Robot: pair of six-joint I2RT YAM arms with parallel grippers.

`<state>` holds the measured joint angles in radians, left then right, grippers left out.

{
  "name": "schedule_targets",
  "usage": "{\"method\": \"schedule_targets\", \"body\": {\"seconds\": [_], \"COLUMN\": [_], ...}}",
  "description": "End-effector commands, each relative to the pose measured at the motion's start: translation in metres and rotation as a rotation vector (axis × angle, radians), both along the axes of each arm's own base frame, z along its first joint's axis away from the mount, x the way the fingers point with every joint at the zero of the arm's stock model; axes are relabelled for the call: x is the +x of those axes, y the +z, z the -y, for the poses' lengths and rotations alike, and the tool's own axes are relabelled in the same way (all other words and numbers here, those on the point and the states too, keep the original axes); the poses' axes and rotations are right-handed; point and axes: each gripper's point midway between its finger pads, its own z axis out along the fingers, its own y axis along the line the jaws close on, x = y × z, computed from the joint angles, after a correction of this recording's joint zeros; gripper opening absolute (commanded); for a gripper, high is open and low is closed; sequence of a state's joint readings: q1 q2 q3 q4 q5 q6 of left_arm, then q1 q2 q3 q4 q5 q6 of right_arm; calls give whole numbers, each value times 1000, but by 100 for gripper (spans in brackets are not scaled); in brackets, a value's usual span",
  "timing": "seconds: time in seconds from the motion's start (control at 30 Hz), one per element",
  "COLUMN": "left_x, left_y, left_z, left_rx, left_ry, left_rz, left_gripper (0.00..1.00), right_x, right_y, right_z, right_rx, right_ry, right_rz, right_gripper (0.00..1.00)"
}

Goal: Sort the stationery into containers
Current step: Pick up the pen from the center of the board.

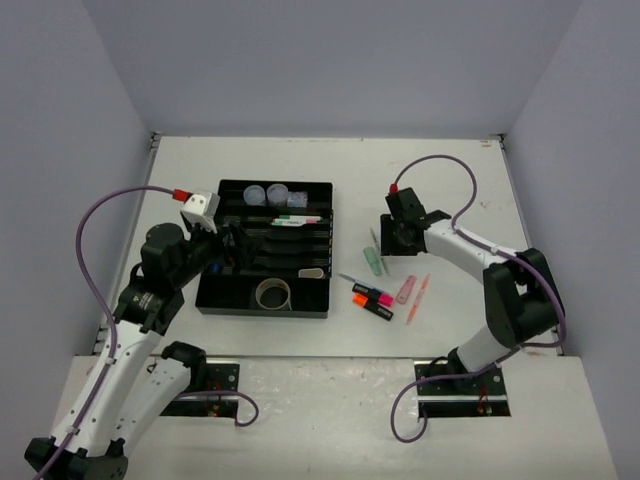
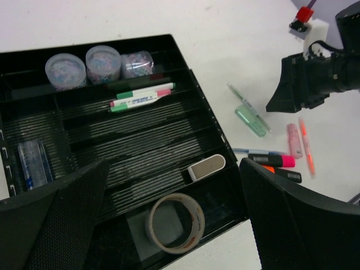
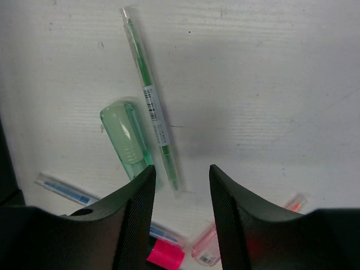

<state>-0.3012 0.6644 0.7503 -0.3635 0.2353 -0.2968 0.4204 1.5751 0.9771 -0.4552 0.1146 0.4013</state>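
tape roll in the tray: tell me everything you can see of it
The tape roll is a greyish, slightly see-through ring of wound tape with an open core. It lies flat on the floor of the black tray, in the wide compartment nearest the arms' bases. A flat, greyish see-through item is seen against it.

The organiser tray (image 1: 225,298) is black, its long slots finely ribbed. The clear tubs (image 2: 65,70) show lilac-blue contents; two white markers (image 2: 140,97) carry green and pink ends. The tape roll (image 2: 169,246) is beige-grey. On the white table (image 1: 450,170), the green highlighter (image 3: 126,138) is pale, a clear pen (image 3: 147,93) has a green core and white barcode label, the pink highlighter (image 2: 275,161) and orange highlighter (image 1: 362,301) have black bodies, and a thin pen (image 2: 306,146) is orange.
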Motion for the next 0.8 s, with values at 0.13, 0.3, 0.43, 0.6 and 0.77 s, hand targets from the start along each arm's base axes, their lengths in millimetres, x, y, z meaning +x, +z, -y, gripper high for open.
{"method": "schedule_targets", "body": {"seconds": [0.13, 0.3, 0.43, 0.6, 0.77], "left_x": [5, 2, 2, 0, -1], "left_y": [-28, -29, -30, -29, -28], "left_z": [-1, 3, 5, 7, 9], "left_rx": [52, 45, 42, 38, 35], "left_ry": [-10, -37, -50, -64, -74], "left_rz": [-51, -52, -56, -54, -48], "left_gripper": [100, 100, 100, 100, 100], "right_x": [35, 36, 35, 30, 28], "right_y": [2, -11, -20, -24, -24], "right_z": [-16, -17, -18, -18, -20], "right_rx": [-42, -55, -61, -78, -71], "right_ry": [47, 56, 61, 63, 74], "right_rz": [25, -8, -44, -84, -99], "right_gripper": [44, 41, 39, 36, 34]}}
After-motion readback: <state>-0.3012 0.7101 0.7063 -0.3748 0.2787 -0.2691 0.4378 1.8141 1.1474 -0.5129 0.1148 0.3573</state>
